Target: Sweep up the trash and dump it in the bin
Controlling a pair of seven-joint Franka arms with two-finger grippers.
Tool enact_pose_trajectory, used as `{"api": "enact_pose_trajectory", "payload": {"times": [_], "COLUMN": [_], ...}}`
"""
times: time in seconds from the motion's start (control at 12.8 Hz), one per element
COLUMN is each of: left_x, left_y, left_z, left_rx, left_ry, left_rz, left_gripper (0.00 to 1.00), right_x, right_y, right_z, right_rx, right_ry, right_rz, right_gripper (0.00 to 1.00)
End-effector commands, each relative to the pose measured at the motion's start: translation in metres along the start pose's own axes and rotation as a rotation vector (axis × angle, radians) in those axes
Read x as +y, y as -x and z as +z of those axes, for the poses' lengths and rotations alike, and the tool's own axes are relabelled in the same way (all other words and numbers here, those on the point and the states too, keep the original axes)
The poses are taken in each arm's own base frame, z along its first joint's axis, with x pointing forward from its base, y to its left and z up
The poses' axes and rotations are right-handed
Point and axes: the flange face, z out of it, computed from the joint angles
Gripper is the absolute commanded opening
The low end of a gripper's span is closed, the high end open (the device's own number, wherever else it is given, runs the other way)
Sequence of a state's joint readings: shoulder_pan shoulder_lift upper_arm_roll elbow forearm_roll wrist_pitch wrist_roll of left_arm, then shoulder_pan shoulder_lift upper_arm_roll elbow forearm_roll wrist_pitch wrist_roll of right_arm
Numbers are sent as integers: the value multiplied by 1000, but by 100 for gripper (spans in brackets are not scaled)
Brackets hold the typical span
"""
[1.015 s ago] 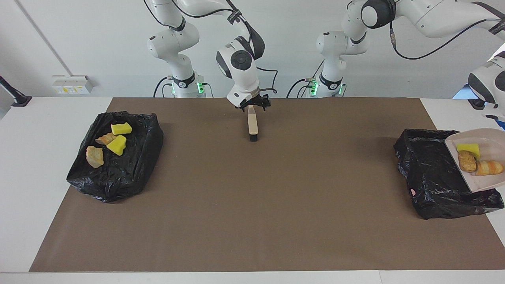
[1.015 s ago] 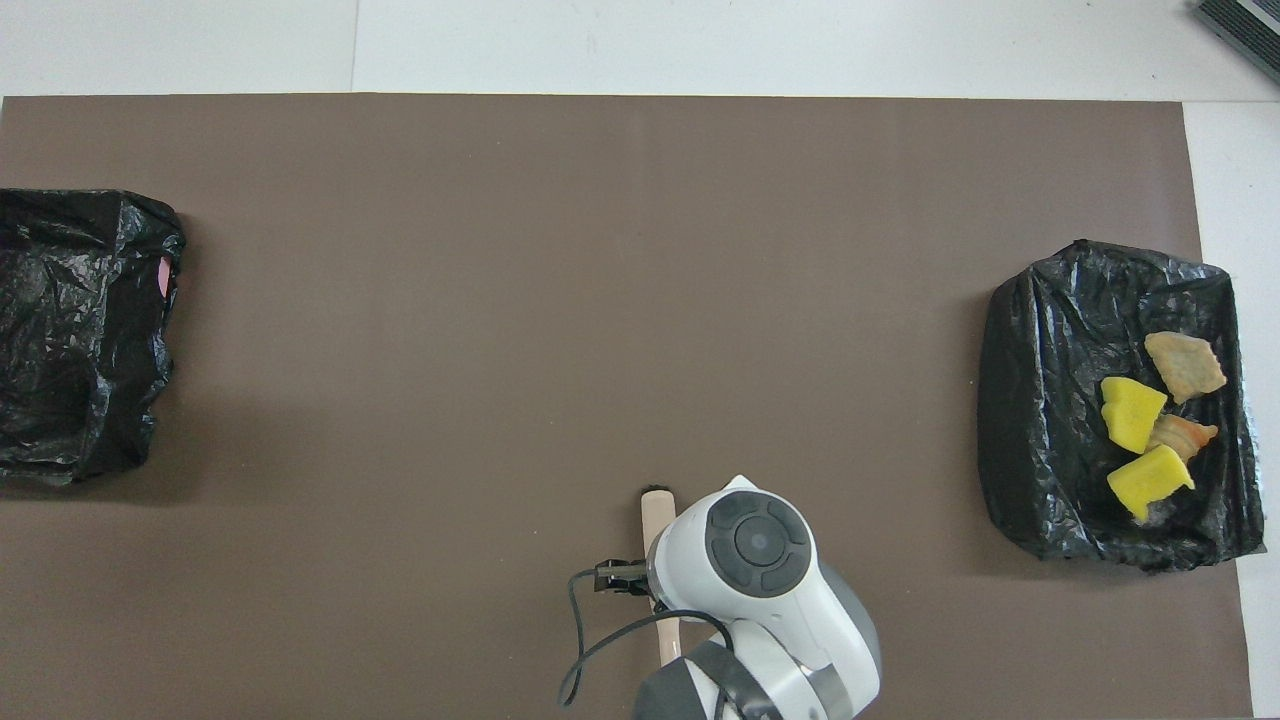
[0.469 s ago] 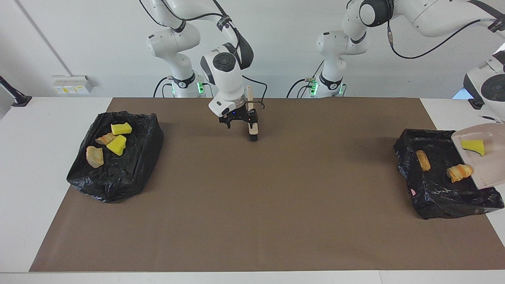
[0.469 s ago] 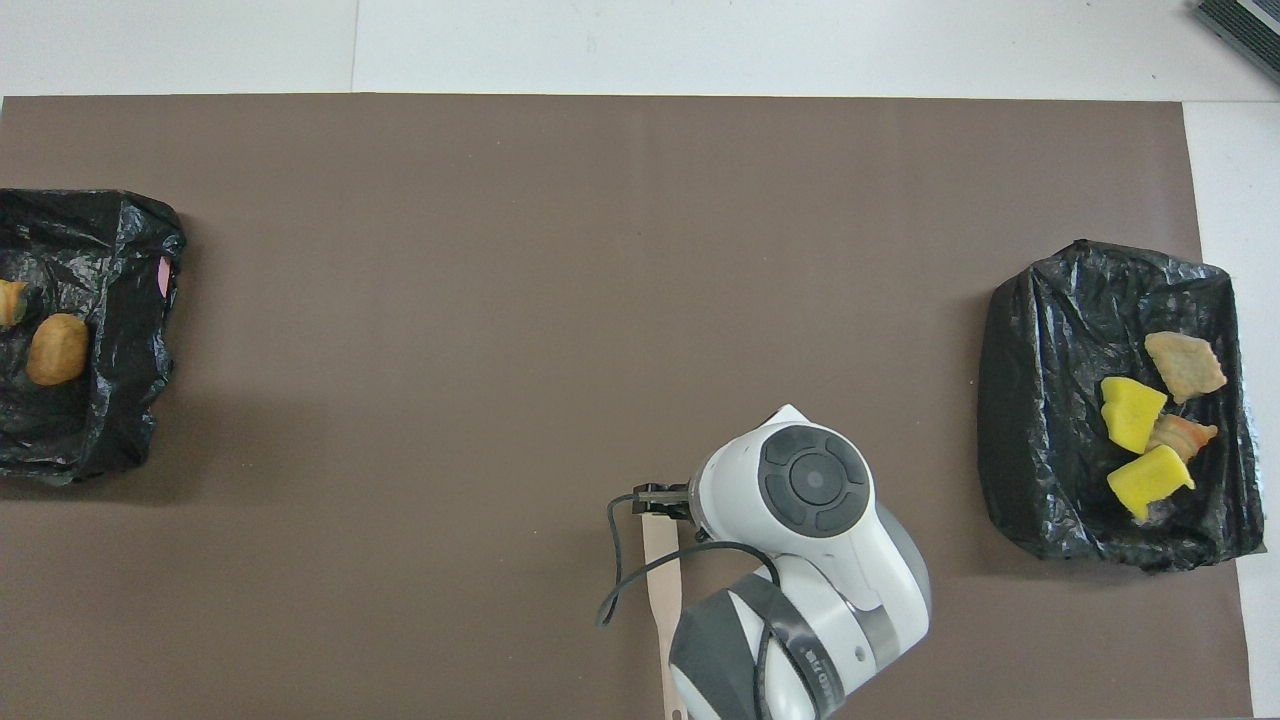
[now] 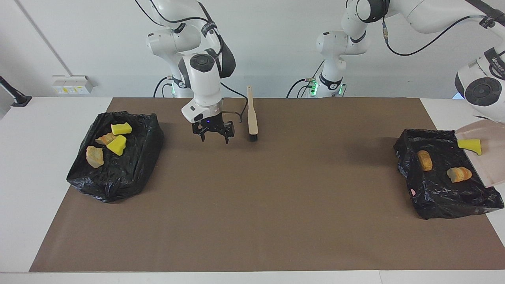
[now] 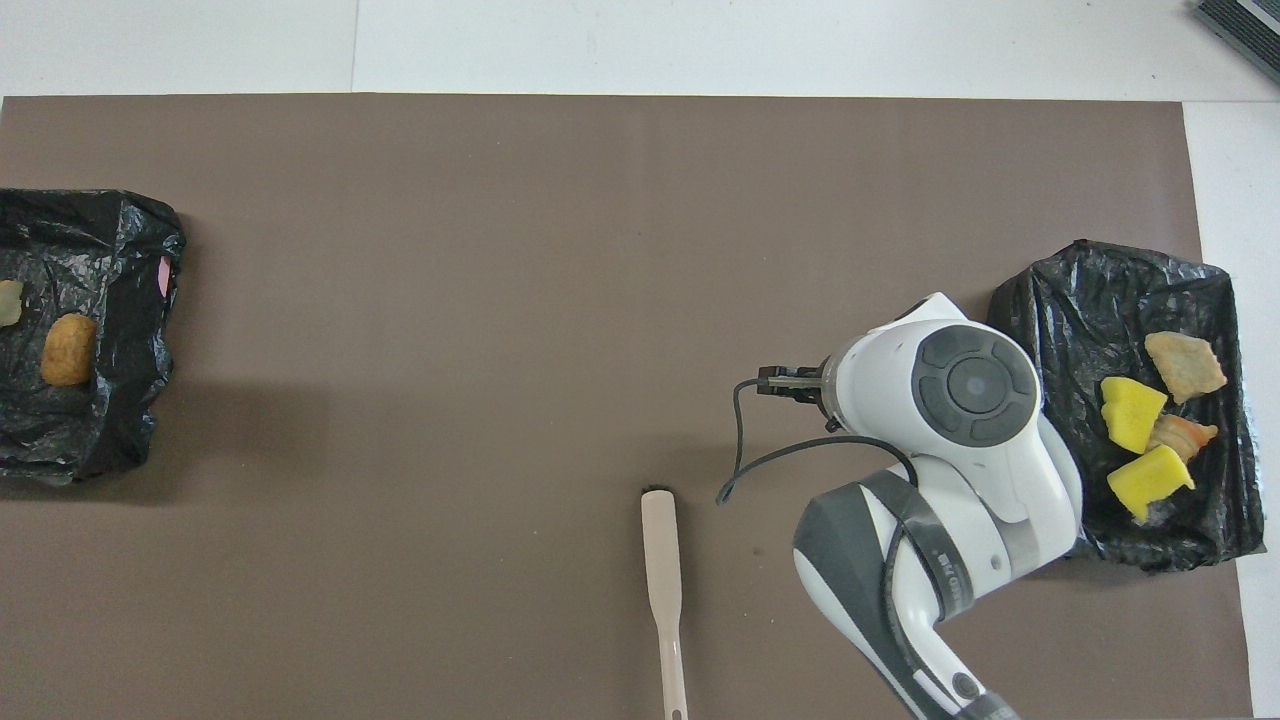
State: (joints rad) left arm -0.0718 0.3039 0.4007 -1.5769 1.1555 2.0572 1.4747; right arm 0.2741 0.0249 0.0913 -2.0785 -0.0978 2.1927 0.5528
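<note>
Now the left tool (image 5: 498, 123) sits at the edge of the facing view, closed on the handle end of the beige dustpan (image 5: 486, 157), though the fingers themselves are cut off from sight. The pan tips over the black-bagged bin (image 5: 442, 197) at the left arm's end of the bench (image 5: 252, 244). Two pastry lumps (image 5: 425, 160) (image 5: 459, 174) lie in that bin below the tool. One yellow sponge chunk (image 5: 470, 144) is on the pan, at the lower lip, over the bin.

The right tool (image 5: 213, 135) hangs open and empty over the brown mat, between the brush (image 5: 251, 116) and the second black-bagged bin (image 5: 114, 173). The brush lies flat on the mat beside it, ungripped. That second bin holds four pieces: two yellow chunks (image 5: 120, 128) (image 5: 116, 144) and two brown lumps (image 5: 105, 138) (image 5: 94, 156).

Risks, as I judge them:
- Sponge is light and grippy; it may cling to the pan at this tilt and never drop.
- A sharper tip or shake could bounce it past the bin rim onto the bench.
- Pan lip could snag the loose bag plastic and drag the bin.
</note>
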Motion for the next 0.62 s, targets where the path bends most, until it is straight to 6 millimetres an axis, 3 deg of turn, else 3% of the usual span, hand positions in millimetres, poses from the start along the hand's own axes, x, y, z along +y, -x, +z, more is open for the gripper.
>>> {"api": "enact_pose_trajectory", "payload": {"times": [0.0,0.16,0.39,0.55], "left_x": [3,-1,-15,-24], "left_y": [6,6,-5,-30], "left_z": [-13,-21,-59,-88], "left_rx": [-84,-103,-65,48], "left_ry": [-13,-13,-31,-3], "left_rz": [-3,7,-1,-20], "left_gripper": [0,0,0,0], "right_x": [20,33,56,72], "right_y": [-25,-41,-53,-53], "right_z": [-35,-64,-109,-138], "right_rx": [12,28,54,55], "right_ry": [30,31,29,23], "right_rz": [7,41,91,127], "right_gripper": [100,100,100,100]}}
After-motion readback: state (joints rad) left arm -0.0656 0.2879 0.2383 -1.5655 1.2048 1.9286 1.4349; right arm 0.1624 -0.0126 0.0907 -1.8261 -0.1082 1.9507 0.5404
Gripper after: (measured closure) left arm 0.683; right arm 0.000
